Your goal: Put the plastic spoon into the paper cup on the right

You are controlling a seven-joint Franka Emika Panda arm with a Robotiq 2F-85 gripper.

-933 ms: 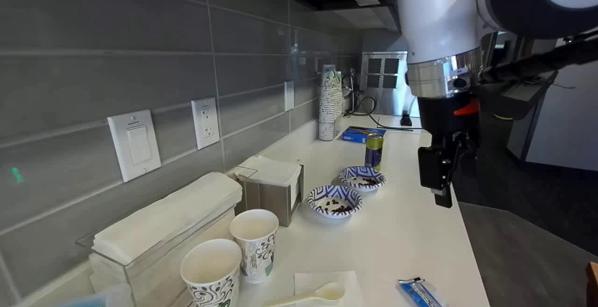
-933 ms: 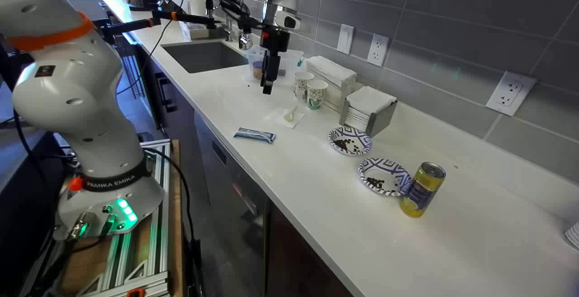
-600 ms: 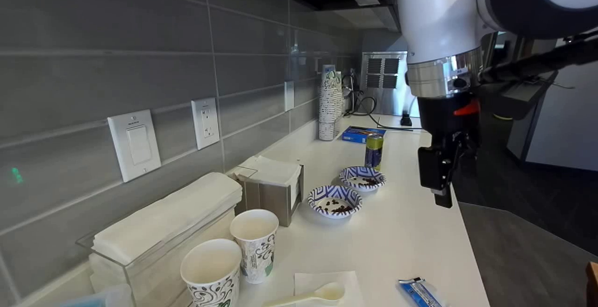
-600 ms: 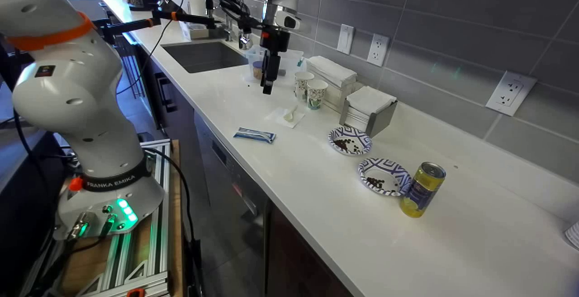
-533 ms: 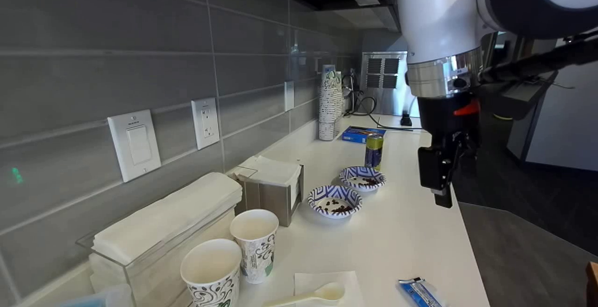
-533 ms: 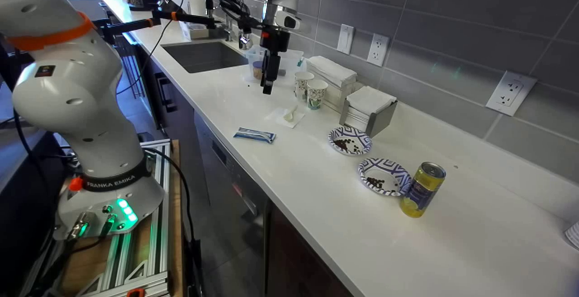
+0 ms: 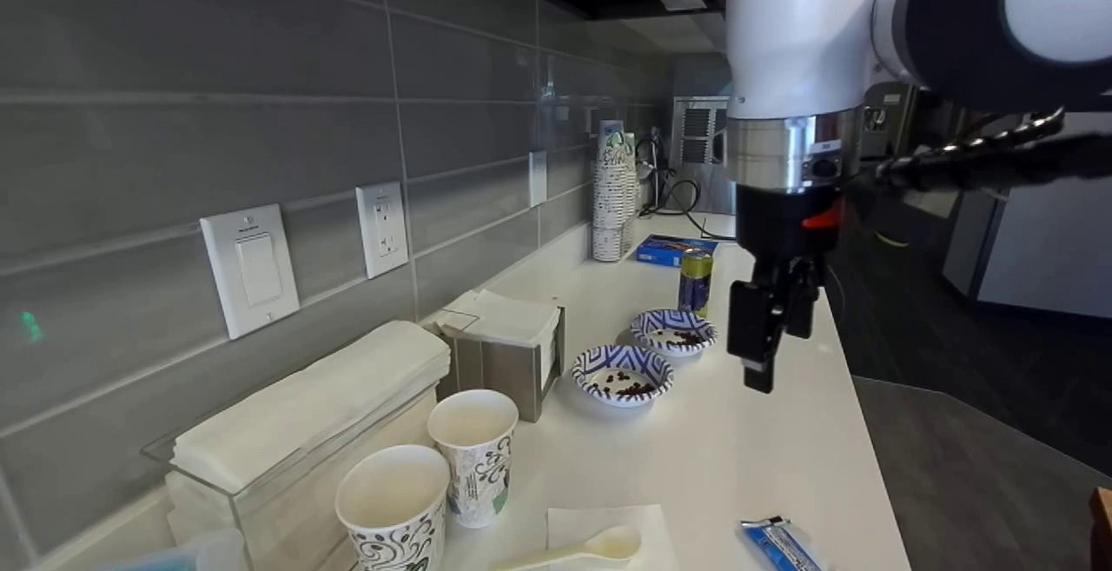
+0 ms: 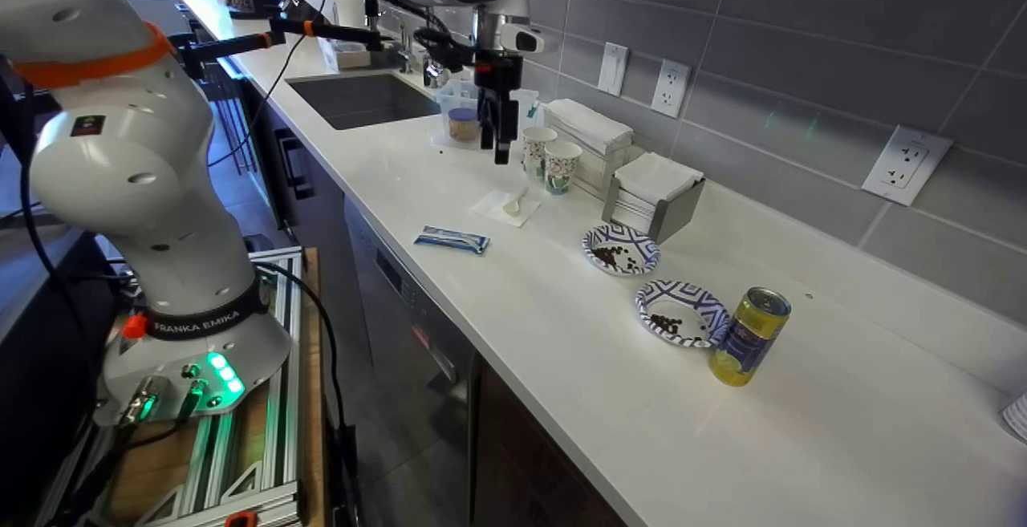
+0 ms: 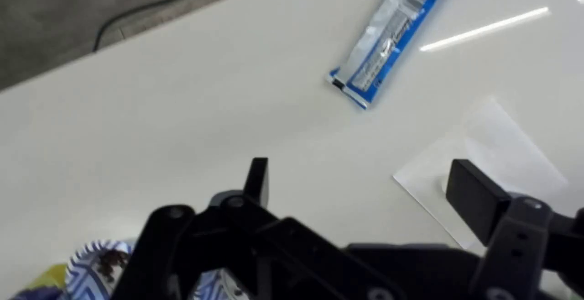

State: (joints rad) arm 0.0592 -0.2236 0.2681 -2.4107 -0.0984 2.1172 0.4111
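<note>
Your tool (image 9: 367, 188) hangs over the counter (image 7: 712, 467), pointing down, with its two fingers wide apart. The spoon (image 7: 615, 543) lies on a napkin (image 7: 578, 522), and its handle sticks out past the edge. In both exterior views, the right cup (image 7: 475, 460) stands up close beside the left cup (image 7: 395, 512), near the spoon. In the wrist view, one finger blocks part of the spoon.

The paper cups (image 7: 473, 460) look matt, the spoon (image 7: 611, 545) smooth plastic, the counter (image 8: 545, 334) glossy.
</note>
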